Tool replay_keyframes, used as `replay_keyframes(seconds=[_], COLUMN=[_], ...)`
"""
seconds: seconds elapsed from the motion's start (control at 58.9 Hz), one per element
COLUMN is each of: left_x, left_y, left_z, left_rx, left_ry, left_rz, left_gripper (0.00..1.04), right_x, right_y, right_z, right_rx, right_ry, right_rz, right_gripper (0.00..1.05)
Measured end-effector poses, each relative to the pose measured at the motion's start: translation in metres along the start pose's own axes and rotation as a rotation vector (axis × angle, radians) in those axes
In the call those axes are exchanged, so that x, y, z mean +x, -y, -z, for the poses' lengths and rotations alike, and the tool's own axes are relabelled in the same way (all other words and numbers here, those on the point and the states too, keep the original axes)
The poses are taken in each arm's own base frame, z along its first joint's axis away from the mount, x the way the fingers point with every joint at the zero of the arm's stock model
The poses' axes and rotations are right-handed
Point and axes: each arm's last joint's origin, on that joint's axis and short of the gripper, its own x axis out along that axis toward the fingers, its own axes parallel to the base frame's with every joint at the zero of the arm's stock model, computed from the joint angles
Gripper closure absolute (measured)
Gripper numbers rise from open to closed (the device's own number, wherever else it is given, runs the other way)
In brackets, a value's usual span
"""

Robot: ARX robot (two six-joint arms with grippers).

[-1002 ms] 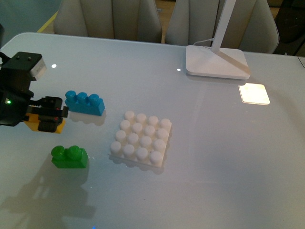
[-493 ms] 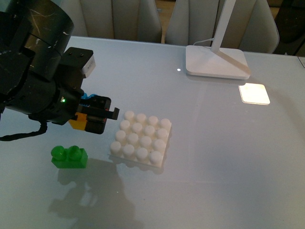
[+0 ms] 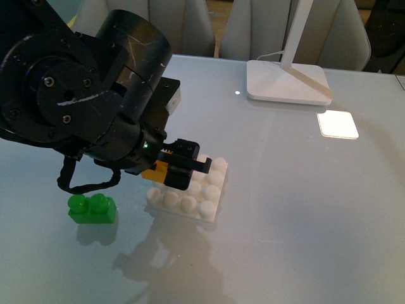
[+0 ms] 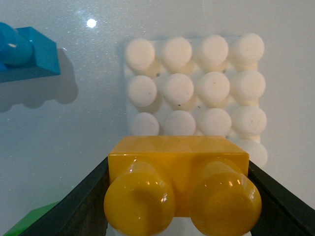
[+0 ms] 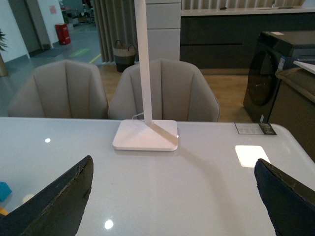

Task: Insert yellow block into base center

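The yellow block (image 4: 178, 157) is held studs-up over the left side of the base (image 3: 190, 204), short of centre, not yet seated. The left gripper (image 3: 182, 171) clamps its two ends, leaving the underside free to press down. The right gripper (image 5: 173, 167) gapes empty, facing the lamp (image 5: 145, 135).

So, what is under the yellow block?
The white base lies below the yellow block, which the left end effector holds. The block covers part of the base, so whether they touch cannot be seen.
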Motion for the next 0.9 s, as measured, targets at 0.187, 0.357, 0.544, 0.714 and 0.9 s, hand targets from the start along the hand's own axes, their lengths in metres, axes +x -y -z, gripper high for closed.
replay_keyframes(seconds=[0.187, 0.357, 0.544, 0.714, 0.9], left_x=[0.005, 0.01, 0.017, 0.023, 0.03], left_y=[0.018, 0.031, 0.034, 0.031, 0.024], left_z=[-0.006, -0.015, -0.016, -0.014, -0.009], left_rx=[0.007, 0.001, -0.001, 0.003, 0.001], left_ry=[0.012, 0.027, 0.035, 0.037, 0.017], left_rz=[0.036, 0.078, 0.095, 0.076, 0.062], left_gripper=[0.42, 0.42, 0.42, 0.42, 0.42], right_x=[0.0, 0.0, 0.0, 0.0, 0.0], right_y=[0.0, 0.0, 0.0, 0.0, 0.0], right_z=[0.0, 0.0, 0.0, 0.0, 0.0], right_rx=[0.0, 0.0, 0.0, 0.0, 0.0], right_ry=[0.0, 0.0, 0.0, 0.0, 0.0], right_rz=[0.0, 0.0, 0.0, 0.0, 0.0], right_gripper=[0.09, 0.09, 0.09, 0.09, 0.09])
